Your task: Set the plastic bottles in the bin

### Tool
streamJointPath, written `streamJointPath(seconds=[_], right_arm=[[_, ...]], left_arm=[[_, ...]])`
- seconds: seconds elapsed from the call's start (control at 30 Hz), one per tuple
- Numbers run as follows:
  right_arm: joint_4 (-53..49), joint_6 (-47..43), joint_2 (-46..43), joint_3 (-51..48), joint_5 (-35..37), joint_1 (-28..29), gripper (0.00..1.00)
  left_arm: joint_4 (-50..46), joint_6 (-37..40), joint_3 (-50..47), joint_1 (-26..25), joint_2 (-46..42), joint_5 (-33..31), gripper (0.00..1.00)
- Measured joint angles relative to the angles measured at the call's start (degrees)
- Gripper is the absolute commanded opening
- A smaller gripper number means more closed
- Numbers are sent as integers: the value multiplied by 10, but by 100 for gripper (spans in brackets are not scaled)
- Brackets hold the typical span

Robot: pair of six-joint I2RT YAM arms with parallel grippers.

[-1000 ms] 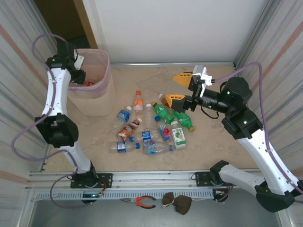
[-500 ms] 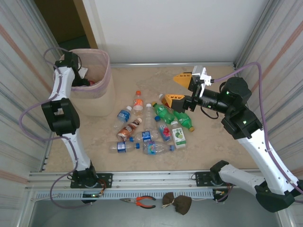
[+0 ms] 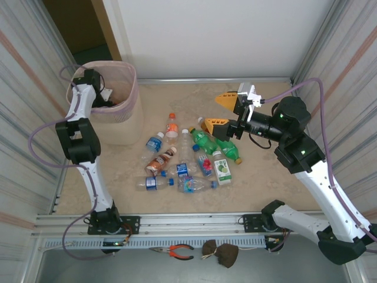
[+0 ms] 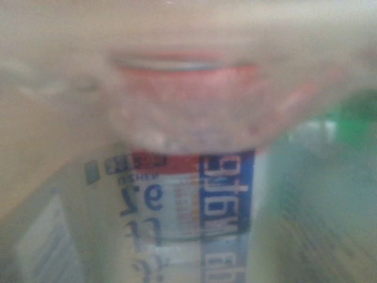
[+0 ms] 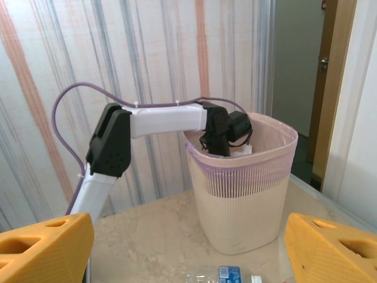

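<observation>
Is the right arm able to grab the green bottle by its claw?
Probably yes. The right claw is open and hangs close to the green bottle, which lies on the table with nothing on top of it.

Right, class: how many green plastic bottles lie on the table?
2: one green bottle mid-pile, a second green bottle just right of it. The bin may hide more.

The bin (image 3: 121, 127) stands at the far left of the table (image 3: 265, 177); bottles (image 3: 204, 141) lie clustered mid-table, right of it; the left gripper (image 5: 227, 141) is inside the bin; the right gripper (image 3: 221, 112) is above the cluster's far-right edge.
</observation>
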Motion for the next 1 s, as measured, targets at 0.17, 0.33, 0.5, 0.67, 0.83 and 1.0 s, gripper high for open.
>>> streamJointPath(seconds=[0.17,0.33,0.5,0.67,0.83,1.0], right_arm=[[0,0,0,0,0,0,83],[0,0,0,0,3,0,82],[-5,0,0,0,7,0,82],[-20,-1,0,0,21,0,82],[-45,-12,-3,0,43,0,80],[-75,-17,-1,-1,67,-8,79]], left_arm=[[-1,-2,0,0,-2,8,81],[-10,-3,7,0,-4,19,85],[-23,-6,18,0,-28,35,85],[-26,-15,37,0,-69,58,86],[-28,-23,48,0,-117,81,86],[-30,-37,50,0,-159,117,85]])
